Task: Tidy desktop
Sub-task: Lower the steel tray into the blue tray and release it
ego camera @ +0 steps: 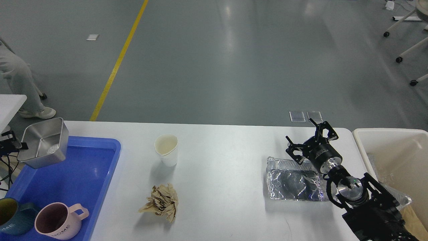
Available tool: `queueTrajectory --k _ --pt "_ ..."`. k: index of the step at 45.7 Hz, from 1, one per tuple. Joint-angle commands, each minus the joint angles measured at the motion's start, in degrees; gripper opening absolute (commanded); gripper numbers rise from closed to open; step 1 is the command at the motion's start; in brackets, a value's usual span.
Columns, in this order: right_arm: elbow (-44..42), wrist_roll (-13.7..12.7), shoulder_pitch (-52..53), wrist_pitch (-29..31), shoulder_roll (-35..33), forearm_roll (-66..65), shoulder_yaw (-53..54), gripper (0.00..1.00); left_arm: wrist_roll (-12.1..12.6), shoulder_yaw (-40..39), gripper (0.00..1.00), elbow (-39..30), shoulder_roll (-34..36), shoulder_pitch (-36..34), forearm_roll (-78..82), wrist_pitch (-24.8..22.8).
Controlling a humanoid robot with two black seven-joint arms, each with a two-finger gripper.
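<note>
A: Pink mug is stowed in blue tray; steel container is gripped by left tool.

B: Right tool is spread open over foil tray. Worktop clutter remains (cup, crumpled paper). Thin foil could be crushed, judged likely.

Looks like an industrial lab or test hall, not a home: glossy grey poured floor with a yellow lane line, castered white frames at far right, lone white desktop standing in open floor, someone's legs at left edge.
</note>
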Motion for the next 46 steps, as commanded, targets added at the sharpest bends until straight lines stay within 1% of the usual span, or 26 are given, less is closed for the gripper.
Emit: queueTrajectory --k 1,5,14,25,33,38,43,46 --pt "0.1 0.0 -0.4 0.0 0.0 0.0 -0.1 1.0 -1.2 0.8 0.01 5.4 -6.0 1.7 3.3 3.3" --pt "0.1 0.0 -0.5 0.0 0.0 0.0 -0.1 1.0 -2.1 2.2 0.01 9.6 -10.4 2.7 3.3 6.0" --pt "-0.1 0.0 -0.5 0.0 -0.1 -0.1 -0.2 1.0 -1.8 3.5 0.01 13.4 -16.5 2.8 2.6 10.5" --pt "-0.1 0.0 -0.5 0.0 0.0 -1.7 -0.2 1.0 -1.7 3.8 0.01 18.4 -19.3 2.8 2.9 12.4" --pt "-0.1 0.0 -0.4 0.0 0.0 -1.7 -0.2 1.0 -1.8 7.1 0.03 19.5 -20.4 2.8 2.4 15.4" --pt "-0.1 0.0 -0.4 0.0 0.0 -1.7 -0.2 1.0 -1.8 7.3 0.08 19.5 -20.8 2.8 2.3 17.4" --pt "0.0 0.0 -0.4 0.0 0.0 -1.7 -0.2 1.0 -1.8 7.3 0.13 19.5 -21.5 2.8 1.9 18.0" --pt "0.0 0.0 -0.4 0.0 0.0 -1.7 -0.2 1.0 -2.0 7.2 0.19 19.5 -21.5 2.8 1.3 18.1"
